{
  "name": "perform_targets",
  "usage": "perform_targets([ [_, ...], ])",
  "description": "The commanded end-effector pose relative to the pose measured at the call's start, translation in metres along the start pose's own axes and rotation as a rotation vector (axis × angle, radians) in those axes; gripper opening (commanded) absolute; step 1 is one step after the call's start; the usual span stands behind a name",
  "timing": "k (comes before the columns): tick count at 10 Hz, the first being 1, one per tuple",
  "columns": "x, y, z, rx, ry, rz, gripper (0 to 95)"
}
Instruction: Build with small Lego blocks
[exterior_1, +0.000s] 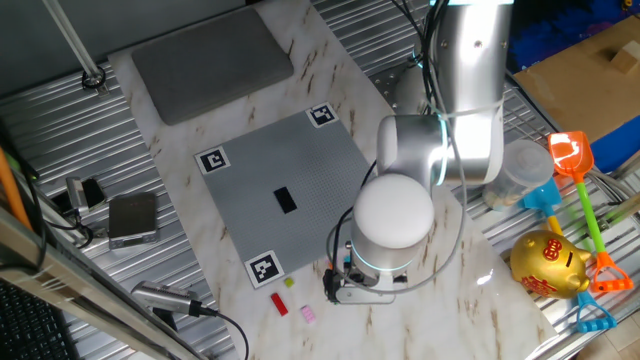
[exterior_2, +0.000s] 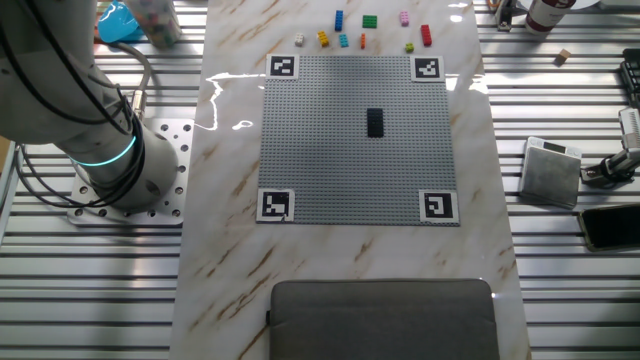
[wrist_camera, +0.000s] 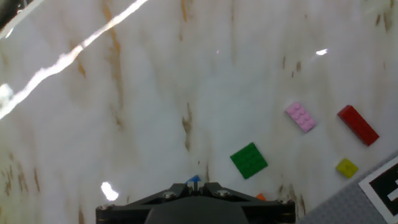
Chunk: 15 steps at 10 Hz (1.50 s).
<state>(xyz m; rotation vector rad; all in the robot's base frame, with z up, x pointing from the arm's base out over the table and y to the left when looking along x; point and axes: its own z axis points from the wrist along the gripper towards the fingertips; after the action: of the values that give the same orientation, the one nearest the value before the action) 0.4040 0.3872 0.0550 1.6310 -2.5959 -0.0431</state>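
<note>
The arm's white wrist housing (exterior_1: 394, 222) hangs over the marble table (exterior_1: 450, 320) just off the near edge of the grey plate (exterior_1: 290, 190), hiding the claw from this side; in the hand view the dark fingers of the claw (wrist_camera: 194, 202) show at the bottom edge, closed together, with a speck of blue (wrist_camera: 194, 181) at their top. Ahead and to the right of the claw on the bare marble lies a green block (wrist_camera: 249, 160), square and flat; farther right lie a pink block (wrist_camera: 300, 117), a red block (wrist_camera: 357, 124) and, nearest the plate's marker corner, a yellow block (wrist_camera: 346, 167); an orange speck (wrist_camera: 260, 197) shows just right of the claw. In the other fixed view the loose blocks form a row along the far table edge beyond the plate, among them a blue block (exterior_2: 339, 20) and a light blue block (exterior_2: 343, 40). A single black block (exterior_2: 375, 122) stands on the plate, well apart from the claw.
</note>
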Motion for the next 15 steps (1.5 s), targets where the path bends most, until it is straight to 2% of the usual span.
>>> perform_targets([
  [1,0.003,0.000,0.001,0.004,-0.004,-0.026,0.0],
  [3,0.012,-0.002,0.007,0.009,-0.026,-0.063,0.0],
  [6,0.016,-0.004,0.012,0.013,-0.040,-0.091,0.0],
  [8,0.017,-0.004,0.014,0.020,-0.057,-0.108,38.0],
  [12,0.018,-0.005,0.020,0.030,-0.071,-0.136,38.0],
  [15,0.021,-0.005,0.022,0.040,-0.070,-0.164,38.0],
])
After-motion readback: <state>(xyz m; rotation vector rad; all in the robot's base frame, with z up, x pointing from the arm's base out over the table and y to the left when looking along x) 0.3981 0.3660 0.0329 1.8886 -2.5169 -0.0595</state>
